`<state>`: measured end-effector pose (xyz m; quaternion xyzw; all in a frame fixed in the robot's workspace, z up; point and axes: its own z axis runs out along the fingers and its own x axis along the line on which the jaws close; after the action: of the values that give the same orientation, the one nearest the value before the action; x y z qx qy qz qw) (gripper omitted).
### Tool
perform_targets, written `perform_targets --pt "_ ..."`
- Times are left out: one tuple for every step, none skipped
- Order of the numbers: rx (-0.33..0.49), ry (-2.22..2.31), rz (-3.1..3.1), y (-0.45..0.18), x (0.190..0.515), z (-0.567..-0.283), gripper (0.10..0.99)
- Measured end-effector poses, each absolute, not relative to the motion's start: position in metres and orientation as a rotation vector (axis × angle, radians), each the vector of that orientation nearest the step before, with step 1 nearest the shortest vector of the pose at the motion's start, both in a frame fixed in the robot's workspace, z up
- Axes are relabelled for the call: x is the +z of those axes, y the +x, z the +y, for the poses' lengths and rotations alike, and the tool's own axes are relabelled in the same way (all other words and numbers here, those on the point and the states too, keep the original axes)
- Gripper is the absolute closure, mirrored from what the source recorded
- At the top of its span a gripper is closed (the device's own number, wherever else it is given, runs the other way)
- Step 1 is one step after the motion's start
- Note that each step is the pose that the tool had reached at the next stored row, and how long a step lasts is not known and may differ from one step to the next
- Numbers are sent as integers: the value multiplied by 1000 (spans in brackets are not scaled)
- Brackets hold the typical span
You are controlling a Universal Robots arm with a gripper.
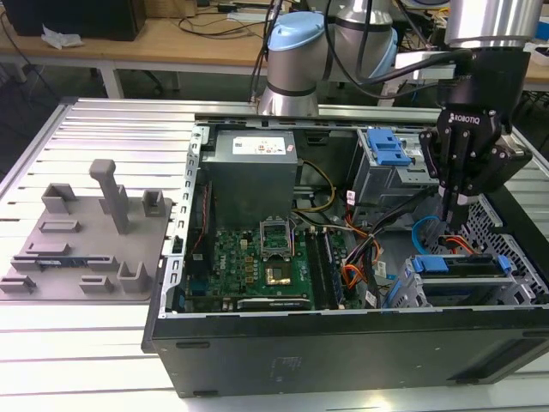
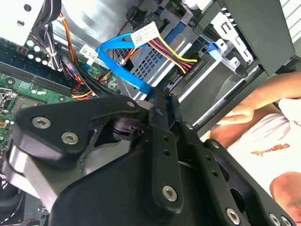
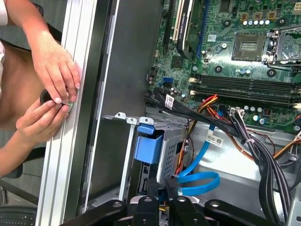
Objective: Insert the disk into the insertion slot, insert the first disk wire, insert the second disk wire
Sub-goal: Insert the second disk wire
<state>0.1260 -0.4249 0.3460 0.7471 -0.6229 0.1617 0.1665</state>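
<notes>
the disk [image 1: 455,264], its blue carrier edge showing, sits in the insertion slot [image 1: 429,296] of the perforated light-grey cage at the exterior view's right, inside the open computer case [image 1: 343,343]. you will see it lies directly under your gripper [image 1: 449,216], whose fingers point down just above the carrier's back edge. in the first wrist view the carrier's blue tab [image 3: 148,146] lies just ahead of the fingertips.

the gripper's fingers are drawn narrow, nearly together. in the second wrist view their tips [image 2: 164,101] pinch the end of the flat blue wire [image 2: 123,63] where it meets the back of the drive. in the first wrist view the black plug [image 3: 173,184] on that wire's loop sits between the fingertips. whether the plug is fully seated cannot be told.

beside the blue wire runs a bundle of red, yellow and black leads [image 2: 171,52] to a connector at the cage. further out, the motherboard [image 1: 257,257] fills the case floor, with a taller grey cage bearing a blue latch [image 1: 390,150] behind the gripper.

a person's hands [image 3: 51,94] rest on the table rail [image 3: 70,155] outside the case wall, well apart from the gripper.
</notes>
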Motion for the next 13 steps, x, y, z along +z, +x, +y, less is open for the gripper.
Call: perform_targets --pt "460 2127 -1773 126 346 -425 925" --pt "460 2127 -1773 126 346 -425 925" --pt "460 2127 -1773 126 346 -425 925" --pt "460 2127 -1773 126 346 -425 925" --pt "460 2127 -1773 126 346 -425 925" --pt "460 2127 -1773 126 346 -425 925" --pt "460 2127 -1773 126 346 -425 925" --pt "458 2129 -1775 126 345 -425 925" --pt "451 2135 -1780 126 345 -425 925" --pt "442 2143 -1787 126 345 -426 925" --pt "431 2151 -1795 126 346 -427 925" --pt "424 2157 -1800 126 346 -428 925" --pt "409 2169 -1812 127 346 -429 925"
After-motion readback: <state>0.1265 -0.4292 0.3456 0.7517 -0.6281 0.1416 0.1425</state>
